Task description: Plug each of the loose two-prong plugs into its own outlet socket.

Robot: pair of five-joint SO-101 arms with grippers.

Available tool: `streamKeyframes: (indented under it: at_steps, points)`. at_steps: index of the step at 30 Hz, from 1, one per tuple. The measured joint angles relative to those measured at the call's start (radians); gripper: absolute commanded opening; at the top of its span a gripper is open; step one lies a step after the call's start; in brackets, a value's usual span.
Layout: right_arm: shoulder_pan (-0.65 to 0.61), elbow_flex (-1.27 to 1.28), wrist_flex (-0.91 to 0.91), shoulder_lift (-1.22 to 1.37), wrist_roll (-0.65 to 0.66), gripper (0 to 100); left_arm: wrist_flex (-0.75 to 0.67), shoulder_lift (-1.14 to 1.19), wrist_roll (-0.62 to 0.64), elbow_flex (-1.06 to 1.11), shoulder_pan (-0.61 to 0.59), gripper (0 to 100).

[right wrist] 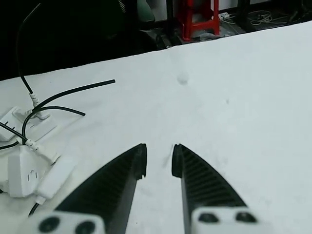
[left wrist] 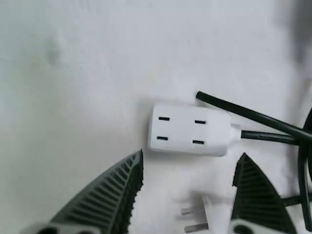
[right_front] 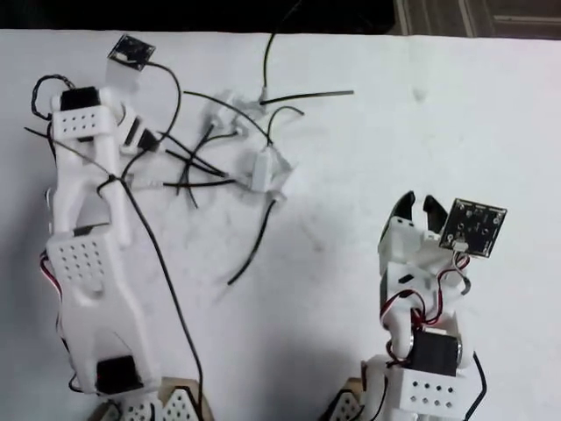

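obstacles: black cords (left wrist: 263, 118) tangled around sockets (left wrist: 187, 130) | free: bare table (right_front: 394, 132) ahead of right claw (right_front: 418, 202)

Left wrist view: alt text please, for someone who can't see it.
A white outlet block with two empty sockets lies on the white table just beyond the open left gripper. A loose white two-prong plug lies between the gripper's fingers, and black cords run beside one end of the block.
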Motion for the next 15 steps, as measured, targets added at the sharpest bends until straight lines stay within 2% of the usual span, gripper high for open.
streamKeyframes:
  at_steps: [5,11,15]
  points:
    - [-0.003,0.000,0.000,0.000,0.000,9.1,-0.051,0.046,0.025,0.000,0.000,29]
    - [-0.002,0.000,0.000,0.000,0.000,9.1,-0.144,0.064,0.198,0.000,0.000,29]
    - [-0.002,0.000,0.000,0.000,0.000,9.1,-0.193,0.064,0.244,0.000,0.000,29]
